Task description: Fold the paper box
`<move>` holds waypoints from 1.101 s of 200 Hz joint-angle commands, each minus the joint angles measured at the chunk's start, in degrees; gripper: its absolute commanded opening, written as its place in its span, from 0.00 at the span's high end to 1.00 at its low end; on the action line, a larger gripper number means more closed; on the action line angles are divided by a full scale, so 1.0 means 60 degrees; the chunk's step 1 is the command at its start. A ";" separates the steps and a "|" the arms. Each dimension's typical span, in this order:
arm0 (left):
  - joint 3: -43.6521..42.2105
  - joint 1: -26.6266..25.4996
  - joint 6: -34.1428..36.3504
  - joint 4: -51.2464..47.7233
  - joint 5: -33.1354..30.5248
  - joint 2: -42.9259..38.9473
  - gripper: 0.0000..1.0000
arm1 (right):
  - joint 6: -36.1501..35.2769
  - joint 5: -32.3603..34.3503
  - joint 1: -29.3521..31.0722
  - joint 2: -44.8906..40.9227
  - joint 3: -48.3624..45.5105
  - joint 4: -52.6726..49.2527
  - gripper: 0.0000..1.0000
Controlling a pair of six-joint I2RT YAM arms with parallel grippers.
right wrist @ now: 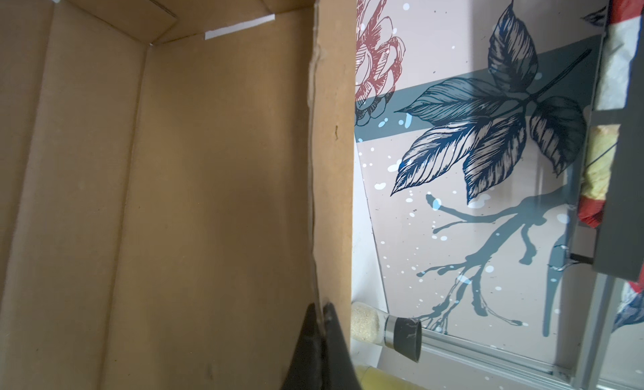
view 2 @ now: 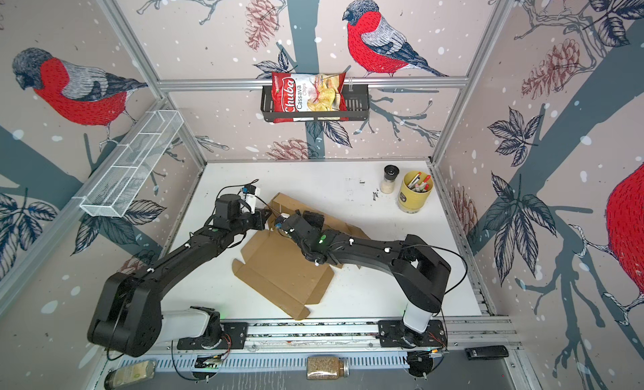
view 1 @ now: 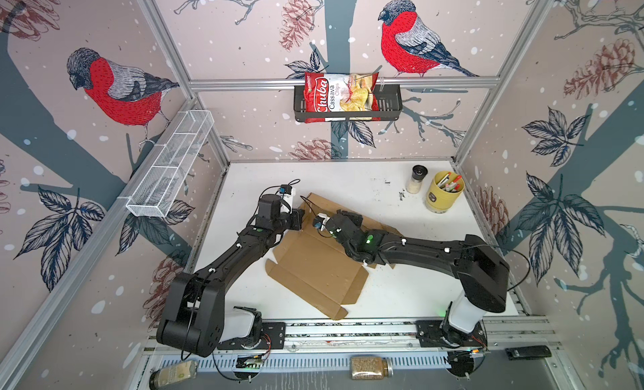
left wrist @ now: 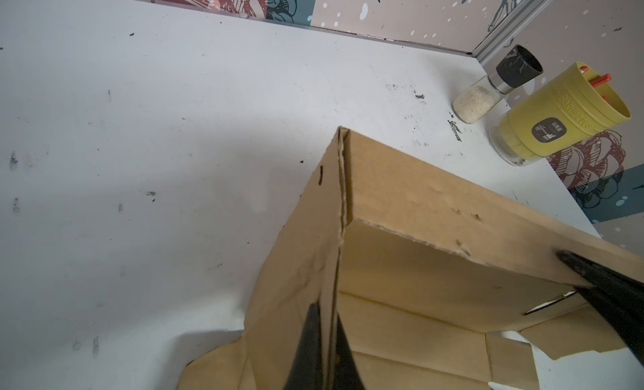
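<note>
The paper box [view 1: 315, 266] lay midway on the table [view 1: 400, 290], open surface on all sides but the near one. Far walls stood raised, near flaps flat. Left gripper [left wrist: 326, 313] and right gripper [right wrist: 320, 309] each pinched a wall edge, apparently adjoining walls.

Top views: both high above the near edge of the white table [view 1: 348, 175], angled steeply down toward the far edge, sharing nearly the whole scene. Left wrist view: close over a raised corner of the brown corrugated cardboard box [left wrist: 418, 203], facing the far right corner; black-capped glass shaker [left wrist: 477, 102] and yellow plastic pen cup [left wrist: 557, 123] shared with the top views. Right wrist view: very close along the box's inner wall, facing the far edge; same shaker shared.
</note>
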 commanded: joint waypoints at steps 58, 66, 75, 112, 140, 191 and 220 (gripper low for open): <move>-0.0049 -0.0029 -0.0321 -0.1285 -0.0351 -0.0061 0.92 | -0.0754 0.0846 0.0275 0.0572 -0.0185 0.0215 1.00; -0.0010 -0.0027 -0.0326 -0.1365 -0.0354 -0.0030 0.91 | -0.0783 0.0882 0.0318 0.0623 -0.0205 0.0268 1.00; 0.0017 -0.0026 -0.0337 -0.1438 -0.0364 0.0012 0.91 | -0.0771 0.0894 0.0379 0.0660 -0.0222 0.0268 1.00; 0.0428 0.0097 -0.0207 -0.2164 -0.0629 -0.0002 0.77 | -0.0770 0.0969 0.0487 0.0700 -0.0363 0.0216 1.00; 0.0958 0.0379 0.0154 -0.2781 -0.0356 -0.0255 0.60 | -0.0870 0.0932 0.0490 0.0662 -0.0448 0.0288 1.00; 0.2309 0.0691 0.0558 -0.3574 -0.0733 -0.0940 0.46 | -0.0912 0.0858 0.0532 0.0701 -0.0537 0.0313 1.00; 0.3184 0.1395 0.0488 -0.3024 -0.1086 -0.0567 0.35 | -0.0963 0.0811 0.0545 0.0664 -0.0551 0.0342 1.00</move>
